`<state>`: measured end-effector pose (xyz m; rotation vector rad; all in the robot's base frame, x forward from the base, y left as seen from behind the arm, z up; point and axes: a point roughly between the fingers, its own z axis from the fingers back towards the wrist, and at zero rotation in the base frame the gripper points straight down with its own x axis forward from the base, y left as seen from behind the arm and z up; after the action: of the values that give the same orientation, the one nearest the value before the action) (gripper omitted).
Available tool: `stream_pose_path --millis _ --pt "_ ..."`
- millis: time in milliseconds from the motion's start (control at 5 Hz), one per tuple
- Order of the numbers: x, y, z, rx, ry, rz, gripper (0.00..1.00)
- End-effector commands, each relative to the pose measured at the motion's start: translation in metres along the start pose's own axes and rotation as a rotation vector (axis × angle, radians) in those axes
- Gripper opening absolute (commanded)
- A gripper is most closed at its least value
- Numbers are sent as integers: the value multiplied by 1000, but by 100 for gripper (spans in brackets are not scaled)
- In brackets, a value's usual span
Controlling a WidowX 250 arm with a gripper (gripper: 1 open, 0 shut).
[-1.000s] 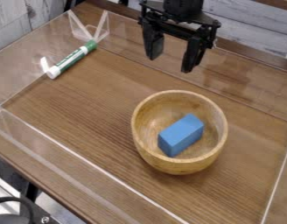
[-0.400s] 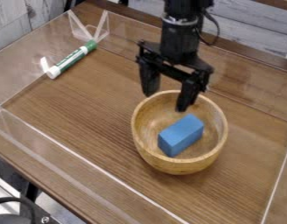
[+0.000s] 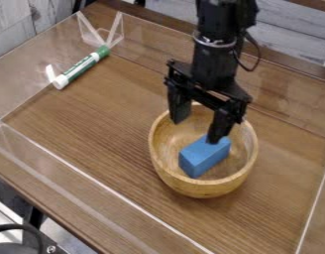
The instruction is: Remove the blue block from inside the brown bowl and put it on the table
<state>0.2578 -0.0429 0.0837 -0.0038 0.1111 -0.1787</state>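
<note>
The brown bowl is on the table, in the right part of the view, toward the near side. It is round, made of light-brown wood, with a thick rim, and the grain can be seen on its inner wall. Inside the bowl there is one thing, the blue block. The block lies on the bottom of the bowl, nearer to the right side of it than to the left.

No letters can be read on the bowl or on the block. On the marker, which lies on the table at the far left, I cannot read any writing; its body is white and green and it is too small in the view.

The block is plain and bright blue, of rectangular form with straight edges. Its top face looks lighter than its side face. It lies at an angle, with its long side going from lower left to upper right.

The tool is black and comes from the far side. It is above the far part of the bowl, and its two fingers stand wide apart, so it is open and it holds nothing. One finger is over the left part of the bowl, and the other one is over the right part, near the far end of the block. Whether this finger touches the block, I cannot tell.
</note>
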Motion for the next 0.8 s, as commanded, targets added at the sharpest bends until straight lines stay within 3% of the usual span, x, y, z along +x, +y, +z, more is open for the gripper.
stream_pose_path --millis 0,600 --pt "3 -6 15 1 -74 -27 100" --pt "6 -11 2 -29 -111 -72 100"
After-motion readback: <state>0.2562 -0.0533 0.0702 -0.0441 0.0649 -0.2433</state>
